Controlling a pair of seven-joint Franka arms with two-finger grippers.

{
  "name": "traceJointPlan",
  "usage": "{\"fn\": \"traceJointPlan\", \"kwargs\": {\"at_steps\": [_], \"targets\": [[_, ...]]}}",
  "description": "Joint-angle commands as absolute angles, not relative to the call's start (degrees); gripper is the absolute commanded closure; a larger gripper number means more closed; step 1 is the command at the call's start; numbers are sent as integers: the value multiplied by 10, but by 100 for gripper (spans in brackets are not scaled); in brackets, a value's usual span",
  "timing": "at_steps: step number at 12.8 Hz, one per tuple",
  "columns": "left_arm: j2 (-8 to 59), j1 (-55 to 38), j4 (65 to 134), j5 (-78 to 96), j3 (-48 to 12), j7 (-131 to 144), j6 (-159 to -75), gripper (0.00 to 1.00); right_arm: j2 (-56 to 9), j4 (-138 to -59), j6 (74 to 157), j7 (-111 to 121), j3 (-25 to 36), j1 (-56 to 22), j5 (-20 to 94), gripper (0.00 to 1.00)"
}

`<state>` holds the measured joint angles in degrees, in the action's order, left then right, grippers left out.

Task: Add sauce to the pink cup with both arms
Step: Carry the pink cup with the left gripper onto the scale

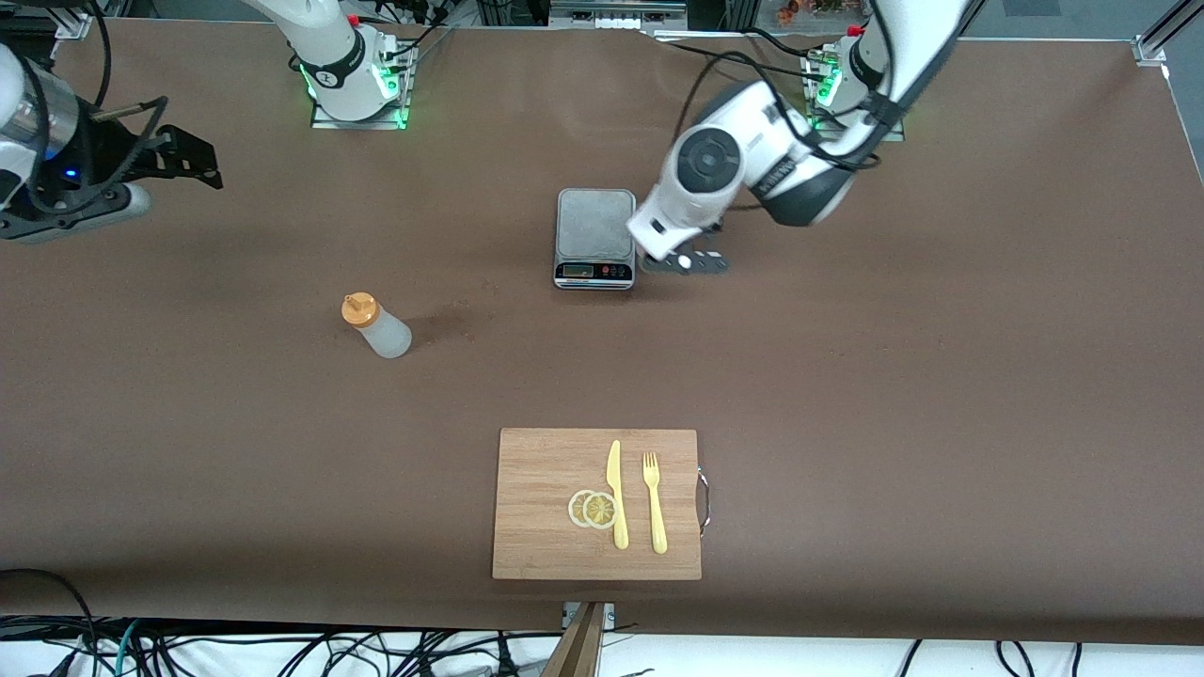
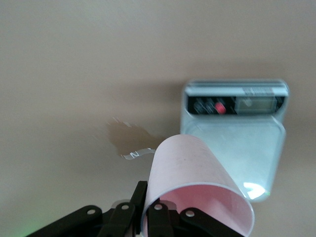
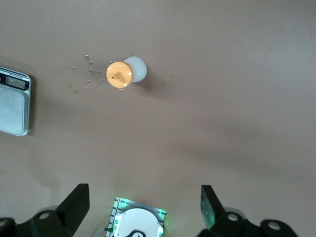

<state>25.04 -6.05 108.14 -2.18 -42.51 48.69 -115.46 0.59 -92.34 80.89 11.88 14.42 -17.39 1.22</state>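
My left gripper [image 2: 148,217] is clamped on the rim of the pink cup [image 2: 192,182], its fingers [image 2: 158,219] pinching the wall at the mouth, one inside and one outside. The cup hangs tilted in my grip over the table [image 1: 894,376], just beside the scale [image 1: 594,237] toward the left arm's end; in the front view my own wrist hides the cup completely. Through the left wrist view the scale's steel platform and its display strip with a red button sit close by the cup's base.

My right gripper [image 3: 143,205] hangs with its fingers spread wide and nothing between them, up in the air over the right arm's end of the table. The sauce [image 1: 375,325] stands upright on the table, orange cap on top, nearer to the front camera than the scale and toward the right arm's end, well apart from the cup.

A wooden cutting board [image 1: 536,508] lies nearest the front camera, carrying a yellow knife [image 1: 616,494], a yellow fork [image 1: 654,503] and two lemon slices [image 1: 593,509]
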Motion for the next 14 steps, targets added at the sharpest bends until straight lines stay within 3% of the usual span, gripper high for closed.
{"fn": "traceJointPlan", "kwargs": {"at_steps": [1, 5, 6, 7, 11, 14], "targets": [[285, -90, 1073, -11, -417, 519, -1198, 100, 15, -924, 802, 126, 149, -175, 15, 0], [331, -120, 1071, -22, -411, 520, -1234, 100, 14, -924, 806, 126, 140, -176, 18, 0], [338, -120, 1068, -21, -411, 527, -1245, 27, 14, -924, 802, 127, 139, -176, 18, 0], [338, -126, 1067, -23, -411, 545, -1247, 0, 15, -925, 800, 127, 138, -177, 18, 0], [301, -112, 1049, -14, -415, 555, -1209, 0, 16, -925, 802, 123, 123, -176, 19, 0], [249, -105, 978, -13, -420, 558, -1060, 0, 19, -924, 807, 124, 97, -176, 19, 0]]}}
